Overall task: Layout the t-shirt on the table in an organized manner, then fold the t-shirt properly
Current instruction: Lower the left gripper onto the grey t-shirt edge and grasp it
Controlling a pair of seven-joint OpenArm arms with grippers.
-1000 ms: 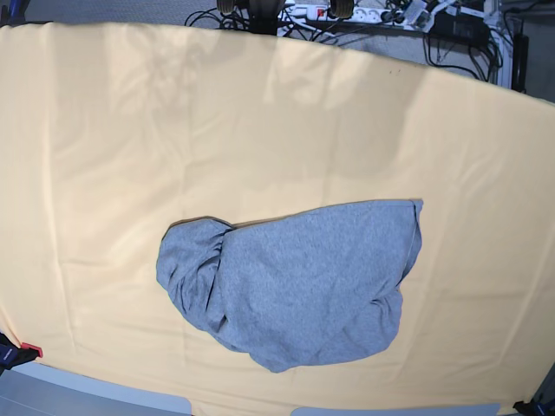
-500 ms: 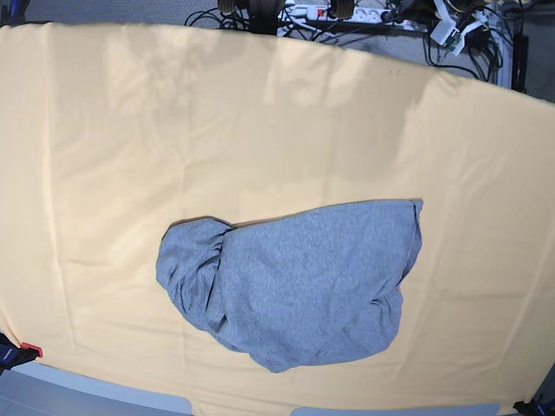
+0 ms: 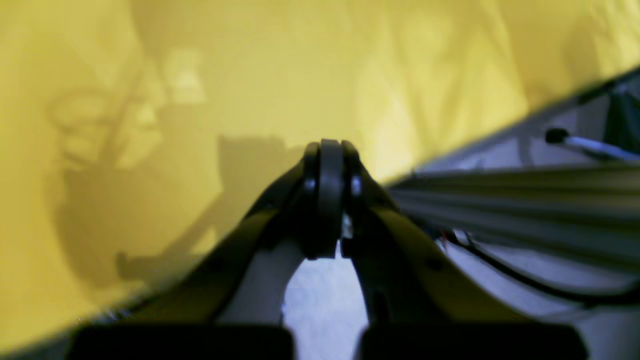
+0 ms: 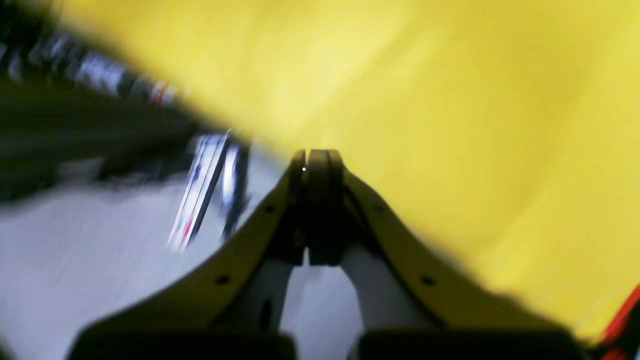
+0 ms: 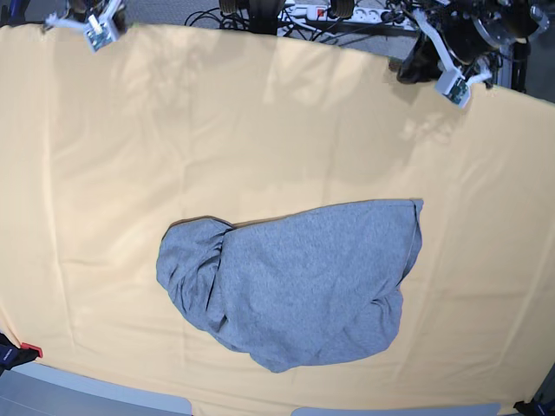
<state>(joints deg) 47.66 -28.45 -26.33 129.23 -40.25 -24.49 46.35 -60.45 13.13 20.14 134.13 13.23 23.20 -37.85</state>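
Heather-grey soft cotton t-shirt point(image 5: 295, 286) lying in a rumpled heap on the near middle part of the very large table point(image 5: 130, 156) covered in pale yellow-orange cloth, plain grey side up, no lettering visible; bunched into folds at the base view's left end, smoother toward the right, with one straight edge and a corner at the upper right; touched by neither arm.

Left gripper point(image 3: 330, 150), black fingers on yellowish arms, jaws pressed together with nothing between them; poised over the table's far edge point(image 3: 250, 75), a shadow cast on the cloth beneath; visible in the base view at the top right corner point(image 5: 416, 68), well apart from the shirt.

Right gripper point(image 4: 317, 160) likewise shut tight and empty; hanging by the table edge point(image 4: 450, 100), its wrist view badly blurred; barely showing in the base view at the top left corner point(image 5: 97, 24), far from the shirt.

Tangle of black cables and a white power strip point(image 5: 303, 12) on the floor beyond the far edge.
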